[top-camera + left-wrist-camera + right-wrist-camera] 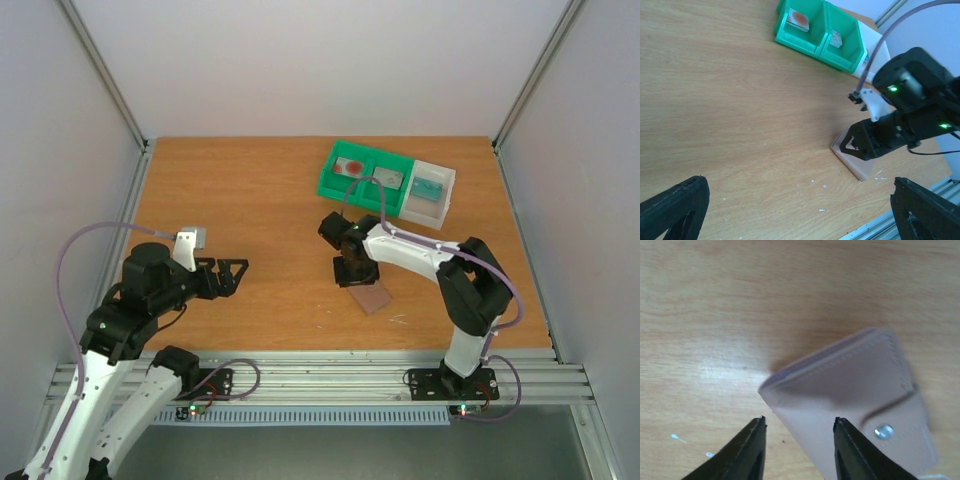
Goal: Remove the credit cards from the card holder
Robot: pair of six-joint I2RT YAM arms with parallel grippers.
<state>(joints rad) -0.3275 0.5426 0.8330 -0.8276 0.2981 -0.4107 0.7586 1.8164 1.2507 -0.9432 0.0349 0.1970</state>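
Your right gripper (799,421) points down at the table (250,200), its arm folded over from the near right edge. Its fingers (747,452) stand partly apart and grip nothing. The card holder (850,390) lies on the wood just beyond the fingertips. It is folded shut, pinkish-tan and stitched, with a snap tab, and one corner reaches toward the gap between them. Your left gripper (234,276) hovers well off to the left of those fingers, spread wide and empty. Farther beyond the right fingers, the green tray (345,185) holds two credit cards (352,167), one red-blotched. Bare wood surrounds the holder, and the table's near edge lies behind the fingers.
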